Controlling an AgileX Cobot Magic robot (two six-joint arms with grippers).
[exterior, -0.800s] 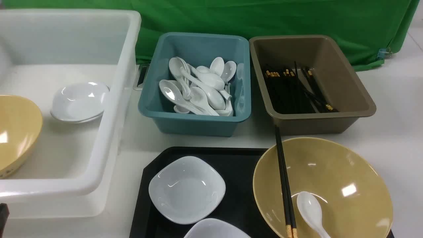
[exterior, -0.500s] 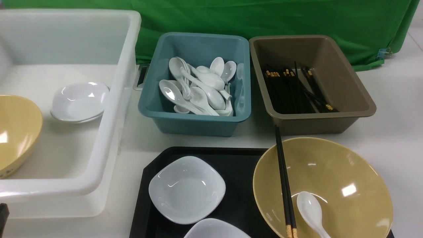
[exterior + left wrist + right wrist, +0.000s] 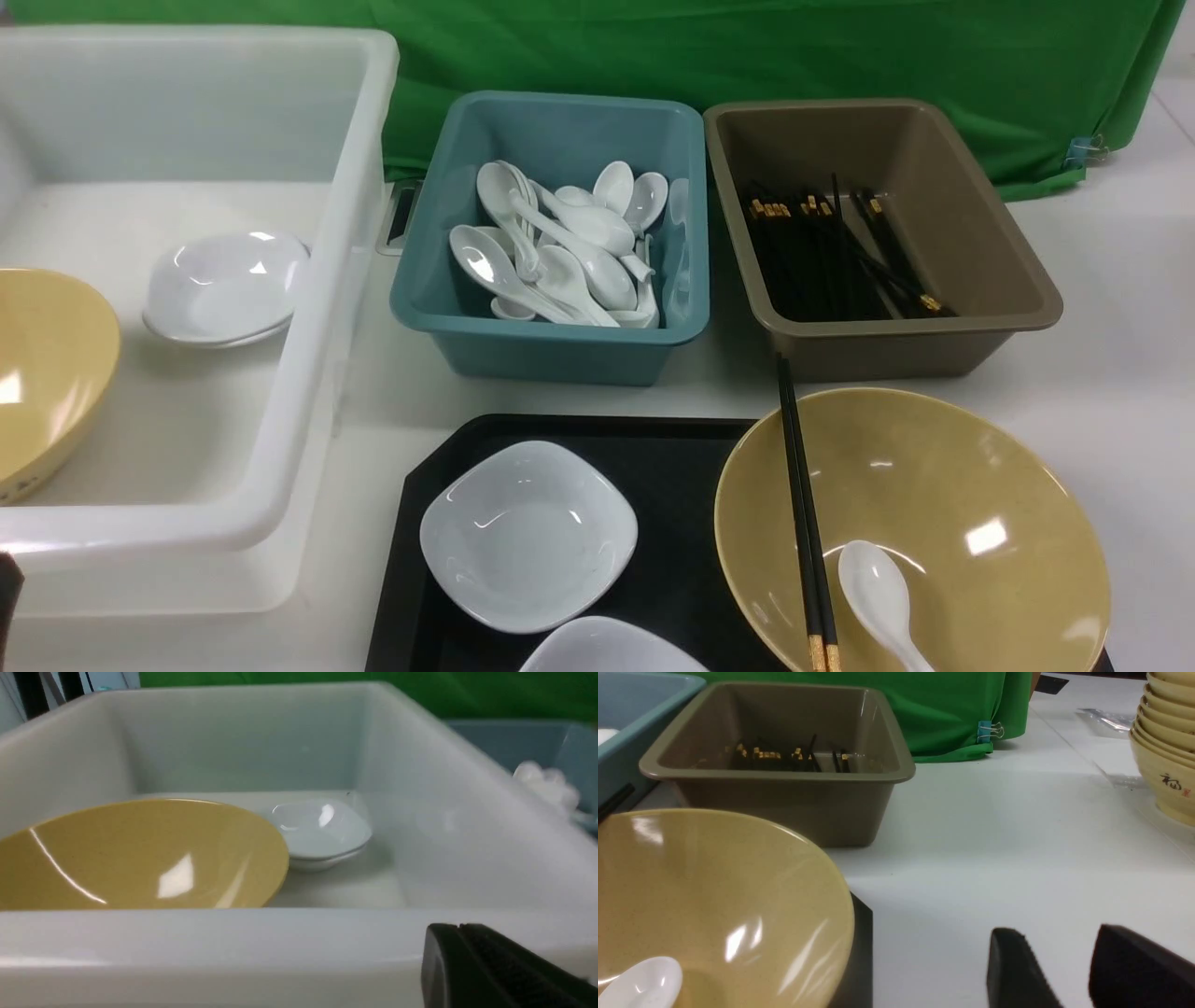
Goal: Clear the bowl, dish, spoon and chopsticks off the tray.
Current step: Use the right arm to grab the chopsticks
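Observation:
The black tray [image 3: 672,467] lies at the near edge of the table. On its right side stands the mustard-yellow bowl [image 3: 980,485], with the white spoon [image 3: 878,597] inside and the black chopsticks [image 3: 801,523] laid across its left rim. A white squarish dish [image 3: 527,537] rests on the tray's left, and another dish [image 3: 607,649] shows at the bottom edge. My left gripper [image 3: 460,926] is shut and empty, just outside the white tub's near wall. My right gripper [image 3: 1057,931] is open and empty over bare table, to the right of the bowl [image 3: 714,896].
A big white tub [image 3: 317,327] at the left holds a yellow bowl [image 3: 47,373] and stacked white dishes [image 3: 224,285]. Behind the tray, a teal tub [image 3: 551,350] holds spoons and a brown tub [image 3: 896,350] holds chopsticks. Stacked yellow bowls [image 3: 1167,742] stand far right.
The dark sliver of my left gripper at the front view's bottom left edge has risen slightly. Nothing else has moved.

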